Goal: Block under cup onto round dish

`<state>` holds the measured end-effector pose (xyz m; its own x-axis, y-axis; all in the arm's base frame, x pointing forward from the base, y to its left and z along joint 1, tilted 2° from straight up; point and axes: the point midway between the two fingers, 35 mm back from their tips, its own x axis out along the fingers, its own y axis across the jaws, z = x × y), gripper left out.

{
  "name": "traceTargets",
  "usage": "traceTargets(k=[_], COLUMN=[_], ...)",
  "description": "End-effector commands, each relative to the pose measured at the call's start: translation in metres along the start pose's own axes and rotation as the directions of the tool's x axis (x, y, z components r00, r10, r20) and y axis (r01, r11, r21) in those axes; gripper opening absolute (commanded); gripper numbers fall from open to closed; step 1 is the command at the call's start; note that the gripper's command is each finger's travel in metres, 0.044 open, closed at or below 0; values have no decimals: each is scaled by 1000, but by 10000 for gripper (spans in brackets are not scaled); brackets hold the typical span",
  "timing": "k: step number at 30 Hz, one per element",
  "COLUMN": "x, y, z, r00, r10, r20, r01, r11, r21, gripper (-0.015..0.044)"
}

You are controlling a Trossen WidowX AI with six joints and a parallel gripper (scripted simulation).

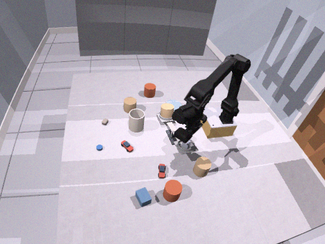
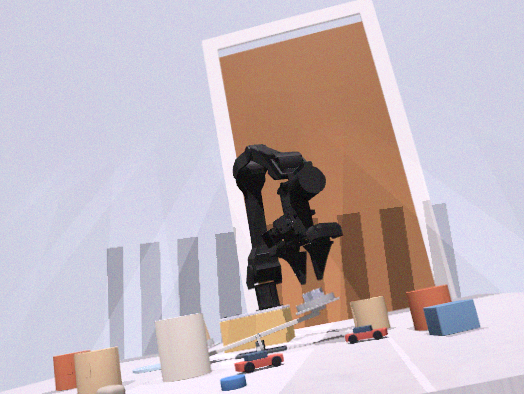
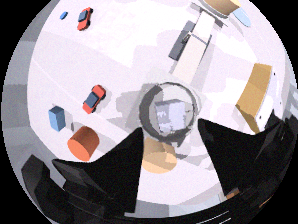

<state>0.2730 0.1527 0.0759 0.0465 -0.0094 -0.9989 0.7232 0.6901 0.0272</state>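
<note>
The balance [image 1: 169,131] [image 2: 260,336] [image 3: 189,36] stands mid-table with its near pan raised. A small grey block [image 2: 314,296] [image 3: 169,112] lies uncovered on that pan. My gripper [image 1: 184,140] [image 2: 311,280] [image 3: 170,127] hangs just above the block, fingers partly open, one on each side, with nothing between them. One tan cup [image 1: 167,110] stands on the far pan. The other tan cup [image 1: 202,166] [image 2: 369,312] [image 3: 160,159] stands on the table in front of the balance. The light blue round dish [image 1: 176,103] [image 2: 146,368] lies behind the far cup.
An open beige cup [image 1: 136,120], a tan cylinder [image 1: 129,104], two orange cylinders [image 1: 149,90] [image 1: 172,191], a blue box [image 1: 143,196], two red toy cars [image 1: 127,145] [image 1: 162,170], a blue puck [image 1: 99,147] and a yellow box [image 1: 218,128] at the arm's base stand around.
</note>
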Motion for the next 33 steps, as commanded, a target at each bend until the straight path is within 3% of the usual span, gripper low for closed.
traceTargets(k=[1,21,24,33], x=[9,39,39,39], y=[-2,-3,-3,-3], z=[-1,-1,-1,-1], r00=[1000,1000,1000,1000], r10=[-10,-10,-10,-10], r20=[-6,-6,-6,-6], r01=[10,10,10,10], r11=[1000,1000,1000,1000], r21=[-5,-5,-5,-5], gripper=[260,260,181,121])
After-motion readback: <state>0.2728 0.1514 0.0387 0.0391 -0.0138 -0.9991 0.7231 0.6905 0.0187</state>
